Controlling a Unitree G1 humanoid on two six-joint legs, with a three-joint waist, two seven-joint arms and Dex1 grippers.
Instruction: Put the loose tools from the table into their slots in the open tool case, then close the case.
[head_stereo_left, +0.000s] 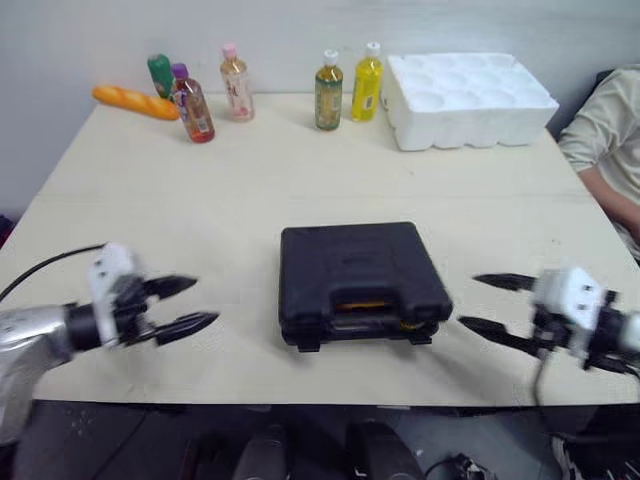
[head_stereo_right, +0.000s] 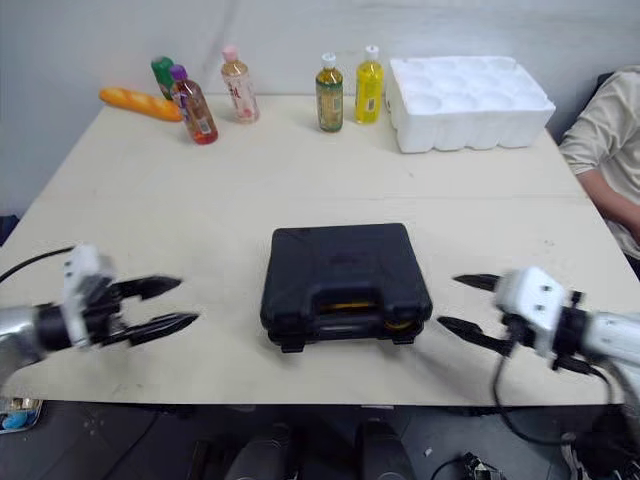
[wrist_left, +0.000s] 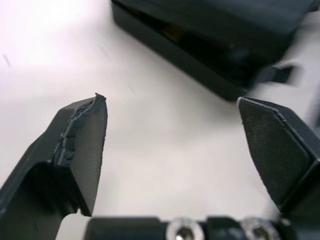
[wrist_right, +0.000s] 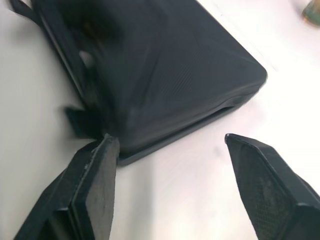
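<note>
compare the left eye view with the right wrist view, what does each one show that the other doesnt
Left eye view adds: the open left gripper, a baguette and a white foam tray at the far edge, and a person's sleeve on the robot's right. Right wrist view adds: the textured finger pads up close and the seam along the case's side. Both: the black tool case, lid down, the open right gripper beside it, and the table.
</note>
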